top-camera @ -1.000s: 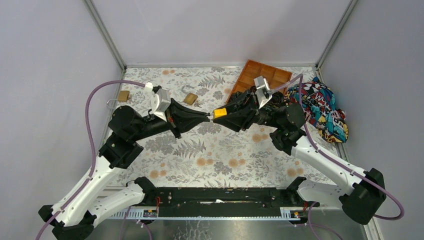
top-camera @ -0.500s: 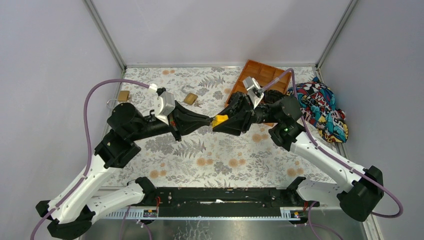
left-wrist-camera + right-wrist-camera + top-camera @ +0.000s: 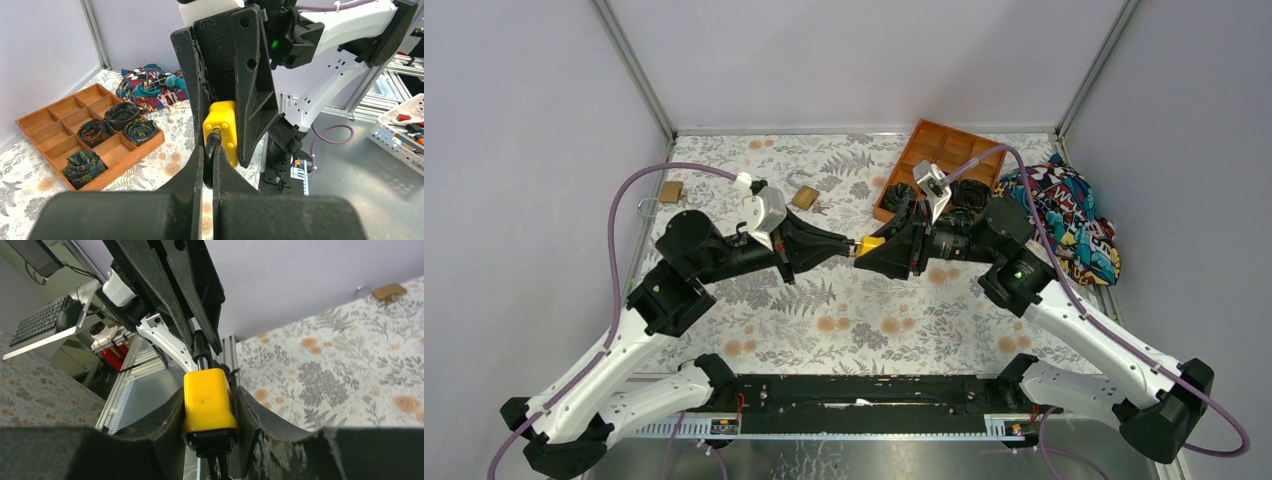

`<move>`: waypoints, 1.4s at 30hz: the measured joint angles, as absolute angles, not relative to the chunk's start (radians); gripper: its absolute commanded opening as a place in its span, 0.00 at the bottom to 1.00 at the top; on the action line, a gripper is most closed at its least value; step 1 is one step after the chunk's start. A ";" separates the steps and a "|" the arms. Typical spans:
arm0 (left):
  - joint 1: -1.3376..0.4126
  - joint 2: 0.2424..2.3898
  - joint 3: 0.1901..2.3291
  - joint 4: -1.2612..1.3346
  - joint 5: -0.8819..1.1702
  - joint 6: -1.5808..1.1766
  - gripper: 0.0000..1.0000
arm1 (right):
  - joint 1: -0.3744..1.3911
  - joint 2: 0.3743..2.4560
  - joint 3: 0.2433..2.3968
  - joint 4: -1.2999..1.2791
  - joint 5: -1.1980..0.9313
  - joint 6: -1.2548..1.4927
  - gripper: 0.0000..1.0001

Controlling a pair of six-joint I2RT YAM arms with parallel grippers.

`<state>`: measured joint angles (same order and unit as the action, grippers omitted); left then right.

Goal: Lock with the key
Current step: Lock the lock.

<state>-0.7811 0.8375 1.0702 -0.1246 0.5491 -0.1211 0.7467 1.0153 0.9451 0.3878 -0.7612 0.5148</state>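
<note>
Padlock (image 3: 207,397) is held in mid-air over the table centre, clamped between the right gripper (image 3: 876,246) fingers. The key (image 3: 210,148) is seated in its keyhole and pinched by the tightly clenched left gripper (image 3: 209,156). Compared with a second ago, the joined pair is shifted nearer and the right wrist re-angled. A key turn is judged under way. The shackle is not visible.

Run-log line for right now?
left hand: shut on black-headed key | right hand: shut on yellow padlock | key: inserted in padlock | both: held above floral table
</note>
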 measured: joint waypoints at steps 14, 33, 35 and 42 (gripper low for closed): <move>-0.781 0.873 1.098 -0.205 0.607 -0.074 0.25 | 0.748 1.009 1.043 0.103 -0.780 0.387 0.00; -0.802 0.900 1.135 -0.299 0.643 -0.030 0.00 | 0.755 1.026 1.095 -0.032 -0.819 0.280 0.68; -0.809 0.897 1.134 -0.310 0.640 -0.039 0.00 | 0.754 1.026 1.096 -0.023 -0.782 0.270 0.86; -0.818 0.895 1.130 -0.355 0.649 -0.063 0.00 | 0.743 0.992 1.067 0.026 -0.706 0.264 1.00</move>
